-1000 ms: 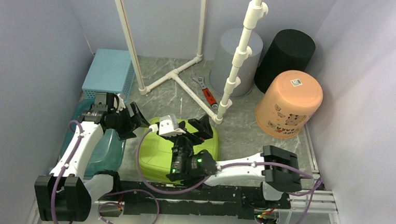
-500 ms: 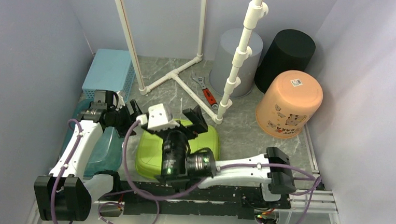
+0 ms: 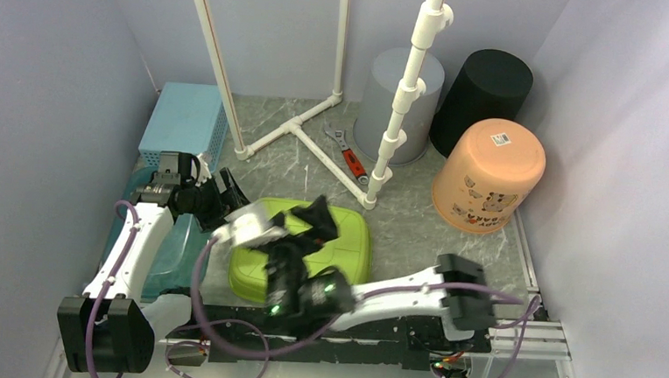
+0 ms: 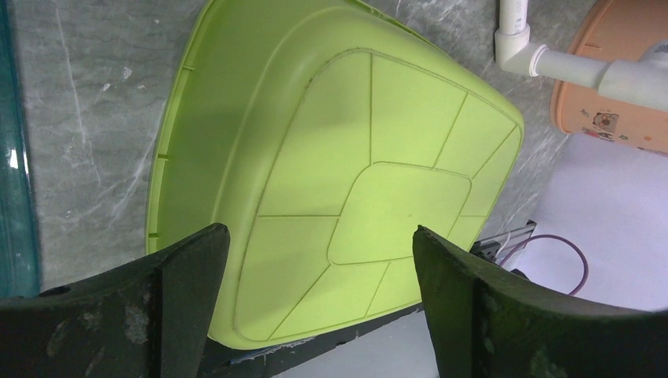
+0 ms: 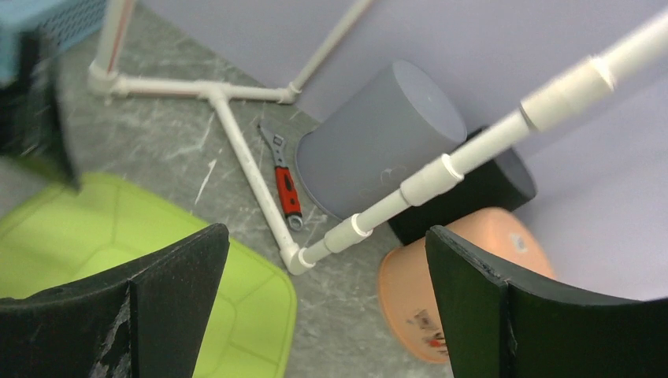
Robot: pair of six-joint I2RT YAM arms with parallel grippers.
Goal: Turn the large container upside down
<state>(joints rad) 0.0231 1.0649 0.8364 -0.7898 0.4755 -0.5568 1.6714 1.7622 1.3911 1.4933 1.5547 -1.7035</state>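
Left arm [image 3: 130, 247] and right arm [image 3: 399, 289] hold jaws spread wide.

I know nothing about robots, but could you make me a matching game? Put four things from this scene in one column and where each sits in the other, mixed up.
1. lime-green plastic tub
2. orange plastic bucket
3. red-handled metal wrench
4. pale blue slotted plastic crate

A. far left, against the wall
B. lying flat beside the white plastic pipe frame
C. far right, bottom up
D. in the middle, bottom up

Pairs: 1-D, 2-C, 3-B, 4-A
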